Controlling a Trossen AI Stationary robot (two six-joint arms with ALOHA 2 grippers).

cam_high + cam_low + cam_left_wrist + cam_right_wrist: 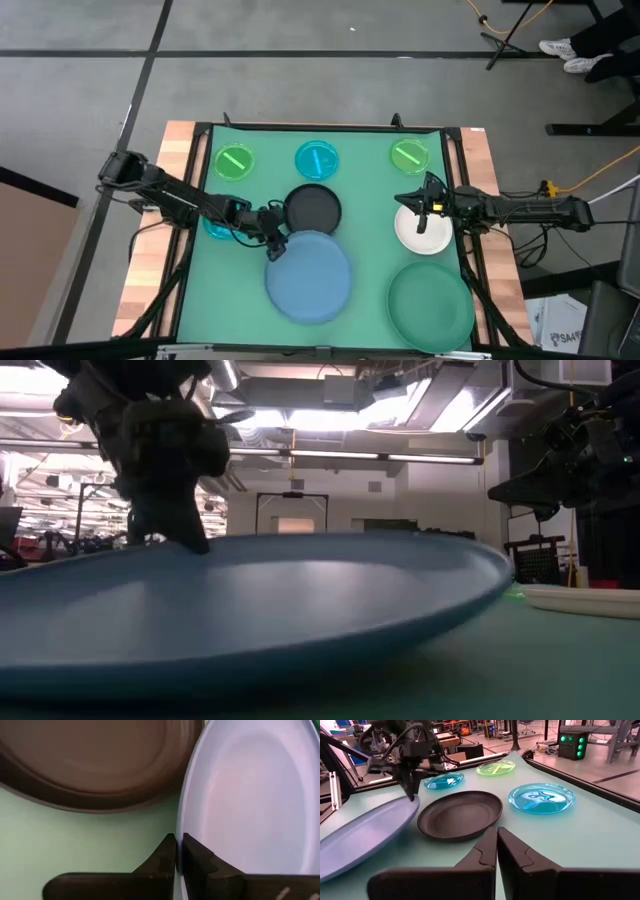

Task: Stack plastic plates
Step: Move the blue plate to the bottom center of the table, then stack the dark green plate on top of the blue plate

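My left gripper (272, 242) is shut on the far left rim of the large blue plate (310, 278), which sits tilted near the table's middle front. Just beyond it, the black plate (313, 208) lies flat on the mat. My right gripper (408, 202) hovers shut over the white plate (425, 235) at the right and holds nothing. The dark green plate (430, 305) lies at the near right. Two small green plates (234, 162) (409, 155) and a cyan one (317, 158) line the far edge. Another cyan plate (215, 226) lies partly under the left arm. My left gripper pinches the blue plate's rim (181, 827) between its two fingers, one finger above the plate and one outside it. The fingers come from the table's left, slanting down. The held side of the rim (412, 802) is raised, and the plate slopes down away from the fingers.
The green mat (370, 250) covers the table inside a dark frame (200, 130), with wooden strips along both sides. The black plate (460, 812) sits close to the blue plate's raised rim. Bare mat shows between the blue plate and the white plate.
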